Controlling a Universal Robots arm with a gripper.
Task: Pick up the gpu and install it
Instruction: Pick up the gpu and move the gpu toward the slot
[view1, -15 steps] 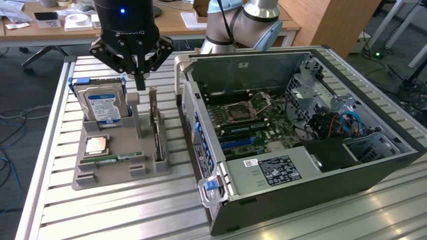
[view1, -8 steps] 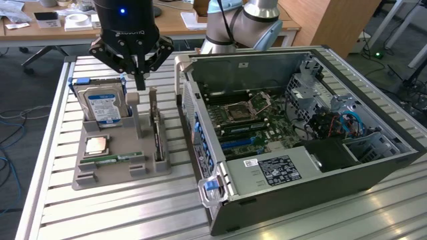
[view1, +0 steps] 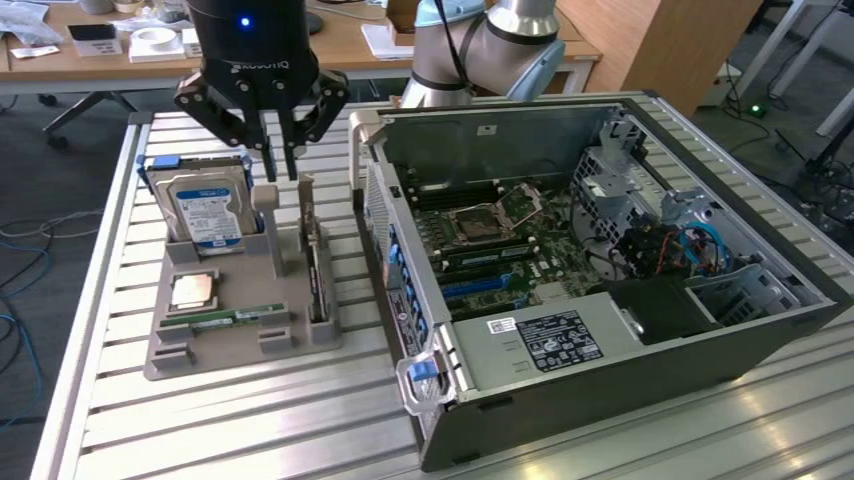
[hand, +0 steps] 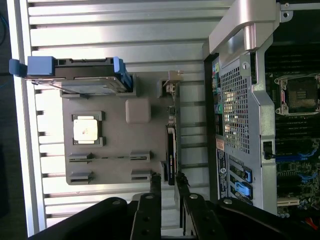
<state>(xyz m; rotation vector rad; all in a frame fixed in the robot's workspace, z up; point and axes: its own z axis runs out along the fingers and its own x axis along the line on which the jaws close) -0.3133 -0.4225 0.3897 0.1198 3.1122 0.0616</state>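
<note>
As seen in the exterior view, the gripper (view1: 282, 165) hangs above the far end of a grey parts tray (view1: 240, 355) on the slatted table (view1: 200, 420). Its fingers point down and stand slightly apart, with nothing held between them. The gpu (view1: 316, 268) stands on edge in the slot along the tray's side nearest the open computer case (view1: 601, 370), just below and beside the fingertips, untouched. On the same tray, a hard drive (view1: 207, 205) with a blue label stands upright at the far end. A processor chip (view1: 196, 290) lies flat and a narrow RAM stick (view1: 227, 320) stands on its long edge nearer the camera. The case lies with its motherboard (view1: 494, 230) exposed, on the exterior view's right.

In the wrist view, the gripper (hand: 168, 186) shows a narrow gap between its two dark fingers (hand: 156, 186), in line with the thin dark edge of the gpu (hand: 171, 147). The card sits seated in the tray (hand: 115, 170), apart from the fingers.
</note>
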